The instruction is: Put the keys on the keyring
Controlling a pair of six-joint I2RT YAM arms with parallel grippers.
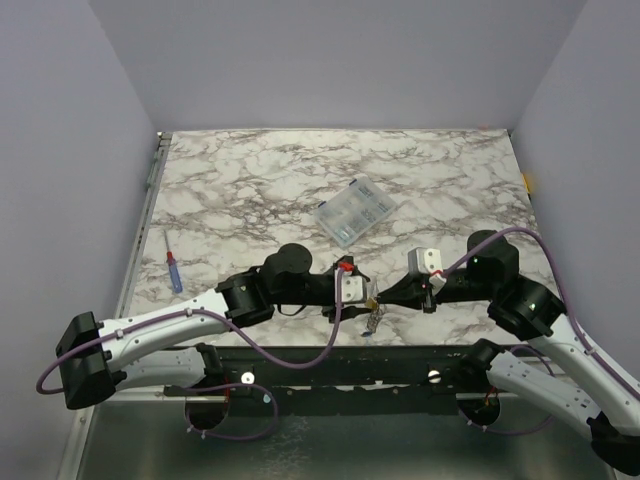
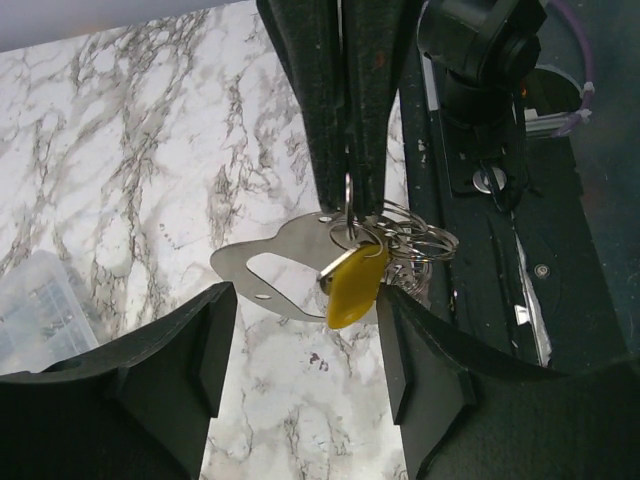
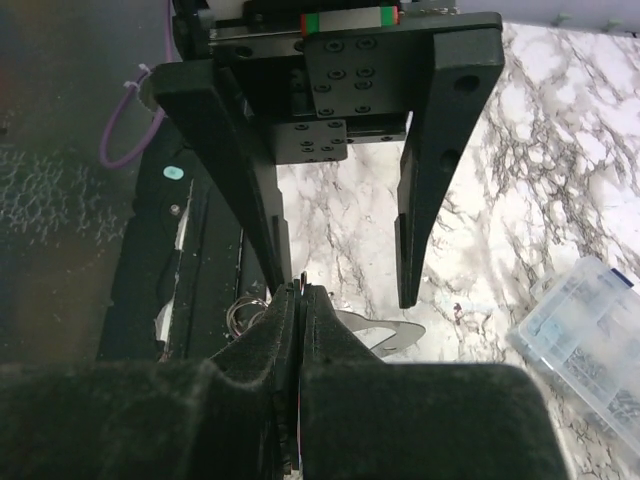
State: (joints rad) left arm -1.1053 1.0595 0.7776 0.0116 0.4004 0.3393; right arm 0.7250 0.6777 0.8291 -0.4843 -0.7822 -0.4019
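The keyring (image 2: 415, 240), a bunch of thin silvery loops, hangs between the two grippers near the table's front edge (image 1: 372, 312). The yellow key (image 2: 355, 285) dangles from it beside a flat silvery metal tag (image 2: 265, 275). My right gripper (image 3: 300, 295) is shut on the keyring and holds it up; its fingers (image 2: 345, 120) come down from the top of the left wrist view. My left gripper (image 2: 305, 335) is open, its jaws wide apart just below the yellow key, touching nothing. The loops also show in the right wrist view (image 3: 245, 315). I see a small blue key below the yellow one.
A clear plastic compartment box (image 1: 355, 211) lies mid-table, also in the right wrist view (image 3: 590, 340). A blue-handled screwdriver (image 1: 173, 265) lies at the left edge. The black frame rail (image 1: 330, 358) runs just below the grippers.
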